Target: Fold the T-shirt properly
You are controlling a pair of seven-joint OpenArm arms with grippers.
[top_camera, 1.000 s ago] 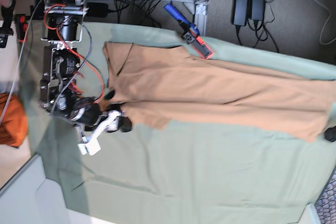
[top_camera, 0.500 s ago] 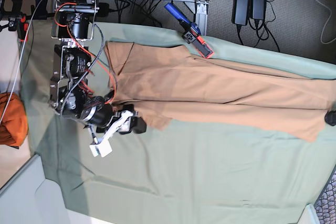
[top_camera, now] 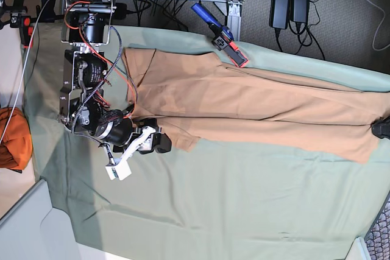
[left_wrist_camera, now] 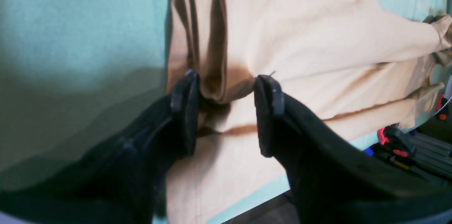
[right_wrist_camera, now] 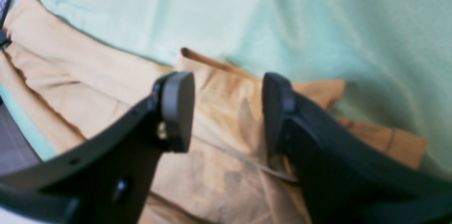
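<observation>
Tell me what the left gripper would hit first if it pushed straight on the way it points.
Judging by the left wrist view, the left gripper would first meet the layered folded edge of the T-shirt, bunched between its open jaws; depth there is unclear.

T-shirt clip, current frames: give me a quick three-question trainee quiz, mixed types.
1. True or false: the T-shirt lies stretched in a long folded strip on the green cloth.
2. The left gripper is: A) open with a fold of shirt between its jaws, B) shut on a cable, C) out of view.
3. Fill in: the right gripper is ____ above a shirt corner.

Key: 1 true; 2 A; 3 open
</observation>
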